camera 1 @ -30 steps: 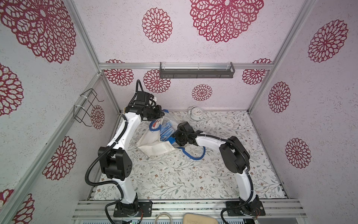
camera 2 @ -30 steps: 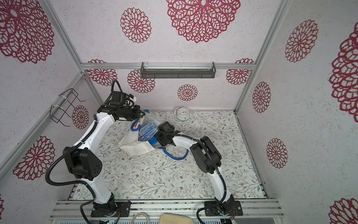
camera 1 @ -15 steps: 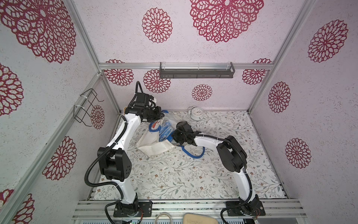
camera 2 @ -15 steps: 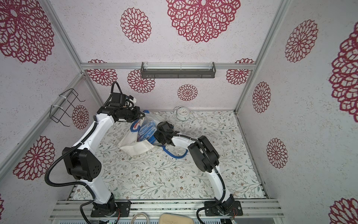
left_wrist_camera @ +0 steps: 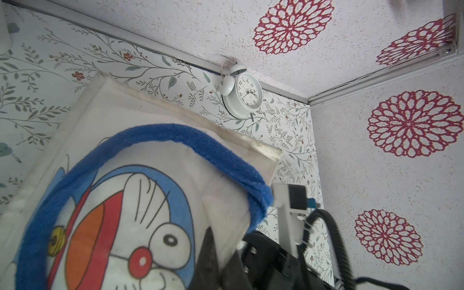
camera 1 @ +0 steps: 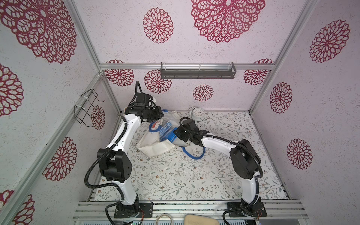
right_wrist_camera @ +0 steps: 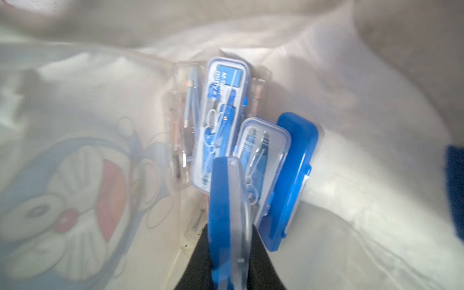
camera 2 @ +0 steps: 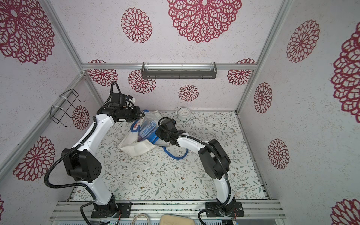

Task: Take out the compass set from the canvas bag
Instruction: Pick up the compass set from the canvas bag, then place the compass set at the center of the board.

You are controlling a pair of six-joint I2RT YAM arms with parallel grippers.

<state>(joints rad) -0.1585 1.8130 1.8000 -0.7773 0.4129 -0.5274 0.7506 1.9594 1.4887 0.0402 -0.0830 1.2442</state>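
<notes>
a: right gripper, now versus a second back?
b: jaws have drawn in. they sit clamped either side of a blue-and-clear compass set, pinching its near end inside the canvas bag.
a: any travel?
b: slight. in both top views the right arm has lifted its gripper, with no clear move sideways.
a: elbow?
b: shifted visibly to the right.
</notes>
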